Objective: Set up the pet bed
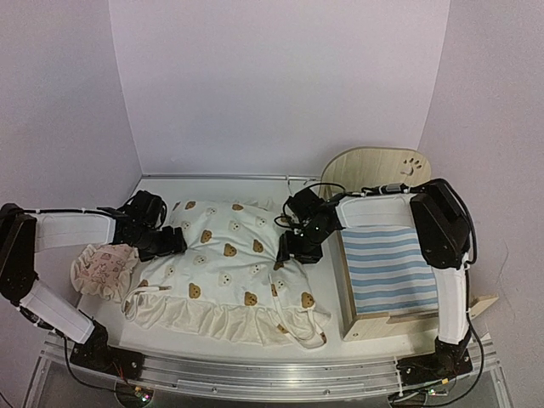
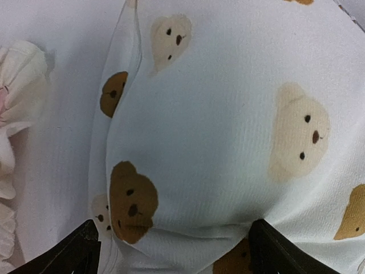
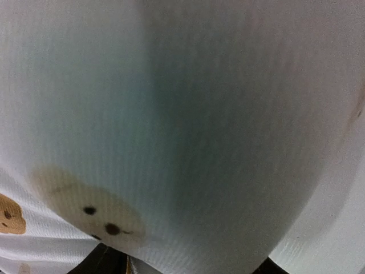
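Observation:
The pet bed [image 1: 365,327], a light plywood frame with a rounded headboard [image 1: 378,168] and a blue-and-white striped mattress [image 1: 388,268], stands at the right of the table. The cream bear-print quilt [image 1: 229,272] lies spread to its left. My left gripper [image 1: 174,244] is at the quilt's left edge; in the left wrist view [image 2: 171,257] its jaws stand wide apart with the quilt [image 2: 228,142] bulging between them. My right gripper [image 1: 289,252] is at the quilt's right edge; in the right wrist view [image 3: 185,265] its fingers are spread and the quilt [image 3: 188,125] fills the frame.
A pinkish ruffled pillow [image 1: 102,270] lies at the left, beside the quilt and under my left forearm; it also shows in the left wrist view [image 2: 14,114]. White walls enclose the table on three sides. The right arm reaches across the bed's head end.

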Robot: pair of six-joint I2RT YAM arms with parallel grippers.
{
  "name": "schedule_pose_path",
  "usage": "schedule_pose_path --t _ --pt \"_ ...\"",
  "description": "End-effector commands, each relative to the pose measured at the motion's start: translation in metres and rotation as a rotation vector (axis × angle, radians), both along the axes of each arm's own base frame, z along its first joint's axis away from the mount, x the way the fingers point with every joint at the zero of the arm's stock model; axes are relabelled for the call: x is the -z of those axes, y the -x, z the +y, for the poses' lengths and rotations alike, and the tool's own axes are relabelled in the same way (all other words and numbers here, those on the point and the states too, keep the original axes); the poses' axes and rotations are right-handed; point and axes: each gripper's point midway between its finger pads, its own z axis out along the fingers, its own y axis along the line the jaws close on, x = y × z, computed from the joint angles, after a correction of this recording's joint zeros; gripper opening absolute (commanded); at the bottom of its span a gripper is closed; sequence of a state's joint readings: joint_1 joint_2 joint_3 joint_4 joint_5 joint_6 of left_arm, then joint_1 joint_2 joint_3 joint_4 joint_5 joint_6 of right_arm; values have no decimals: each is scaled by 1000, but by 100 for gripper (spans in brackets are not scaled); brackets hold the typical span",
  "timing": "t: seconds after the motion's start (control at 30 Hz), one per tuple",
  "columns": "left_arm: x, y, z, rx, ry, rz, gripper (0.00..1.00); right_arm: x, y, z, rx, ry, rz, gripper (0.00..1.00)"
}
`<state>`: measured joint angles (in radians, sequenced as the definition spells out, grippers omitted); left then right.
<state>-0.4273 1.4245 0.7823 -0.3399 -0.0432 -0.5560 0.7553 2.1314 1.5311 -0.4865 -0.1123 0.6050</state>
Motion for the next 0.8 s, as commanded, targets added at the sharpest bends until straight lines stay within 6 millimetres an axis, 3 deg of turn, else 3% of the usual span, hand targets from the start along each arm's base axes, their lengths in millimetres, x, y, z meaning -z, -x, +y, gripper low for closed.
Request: schedule_pose_path --t 0.0,0.13,0.2,0.27,0.37,0.5,0.6,0.77 --pt "12 -2 -23 75 101 6 80 -6 -2 14 -30 -55 -9 48" --pt "19 -2 -40 114 182 27 43 -16 -6 23 -71 -89 -37 4" --pt "8 -5 -46 124 199 4 16 -30 -8 31 -101 -126 -53 0" --pt "-15 -9 -47 119 178 -45 2 -58 -14 39 -125 -172 -100 0" --pt "-60 -17 -55 123 155 -133 0 -102 -21 38 -143 -180 -183 0" --pt "-115 -16 -81 184 189 -215 0 -171 -27 20 -146 -137 -316 0" --pt "-150 -12 -104 242 226 -272 0 -213 -26 -4 -140 -71 -416 0" --pt "-196 -5 -151 328 257 -368 0 -279 -31 -65 -76 51 -573 0"
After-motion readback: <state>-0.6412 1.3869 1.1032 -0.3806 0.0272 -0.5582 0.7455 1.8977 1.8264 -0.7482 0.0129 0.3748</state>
